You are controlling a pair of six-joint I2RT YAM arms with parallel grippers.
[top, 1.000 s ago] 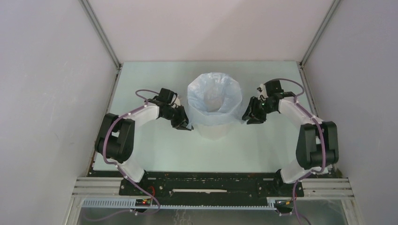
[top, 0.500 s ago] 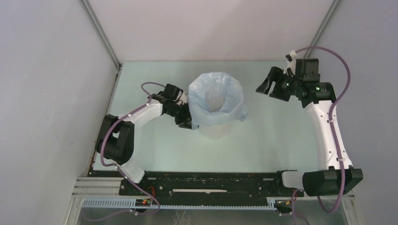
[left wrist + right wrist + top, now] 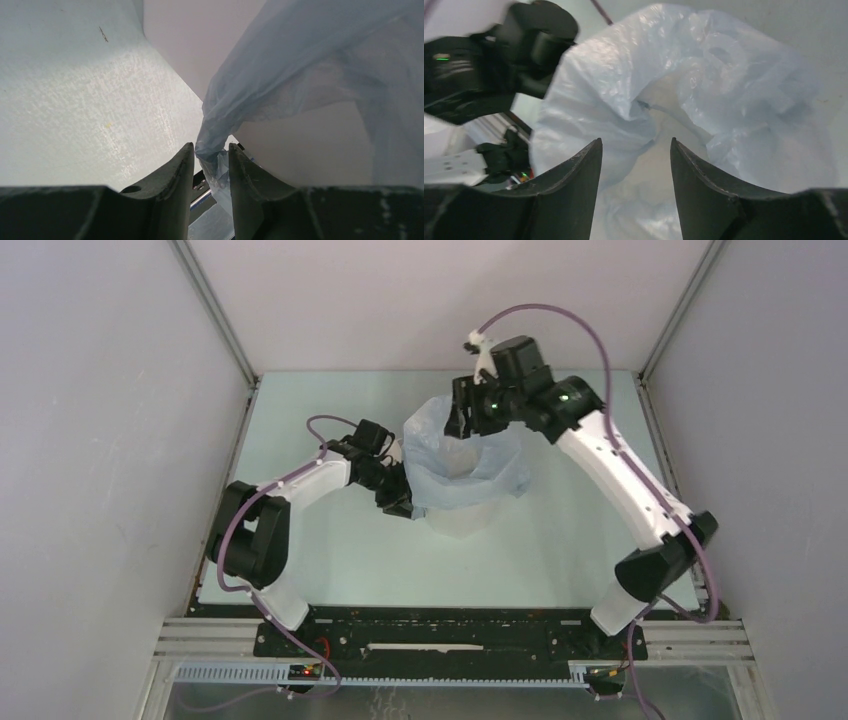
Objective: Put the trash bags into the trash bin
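Observation:
The translucent white trash bin (image 3: 458,520) stands mid-table. The pale blue trash bag (image 3: 470,480) lines it, its rim folded over the bin's top and hanging down the outside. My left gripper (image 3: 403,502) is at the bin's left side, part open around a bunched fold of the bag (image 3: 212,145), with the white bin wall (image 3: 310,145) beside it. My right gripper (image 3: 458,422) hovers over the far rim of the bin, open and empty; the right wrist view looks down into the bag's mouth (image 3: 659,165), with crinkled bag edge (image 3: 604,95) around it.
White enclosure walls (image 3: 120,440) close in the pale green table (image 3: 570,540) on three sides. The left arm (image 3: 300,485) reaches across the table's left half. The black base rail (image 3: 440,635) runs along the near edge.
My right gripper left the bag's right edge, rose and swung leftward, and now sits over the bin's far rim. The left gripper stayed at the bin's left side, with the bag between its part-open fingers.

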